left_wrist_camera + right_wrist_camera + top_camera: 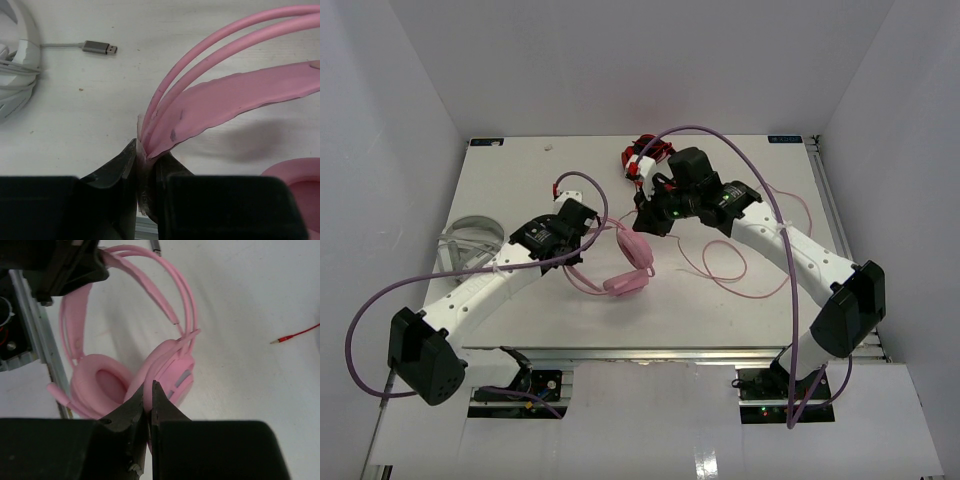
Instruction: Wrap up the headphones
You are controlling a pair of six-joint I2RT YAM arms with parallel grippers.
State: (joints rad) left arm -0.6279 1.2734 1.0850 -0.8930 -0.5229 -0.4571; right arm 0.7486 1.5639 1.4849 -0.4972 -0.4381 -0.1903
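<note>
Far left: grey-white headphones (470, 240) and a USB plug (100, 48) lie on the table (520, 170). They are not the ones I wrap.
Left gripper: my left gripper (147, 152) pinches the pink headband (235, 100) and its two thin rails.
Where: the headphones (636, 250) are held up over the middle of the table, between my two grippers.
How they feel: light, I think. The headband looks bendy and springy. The ear cups (102, 382) look soft. I should hold the band, not the pads.
Right gripper: my right gripper (150, 400) is pressed tight together, just over an ear cup.
Cable: the pink cable (740, 292) lies in loose loops on the right. It looks thin and floppy and may tangle.
Hard to see: I cannot tell if my right gripper pinches the cable. My black fingers hide the bottom of both wrist views.
</note>
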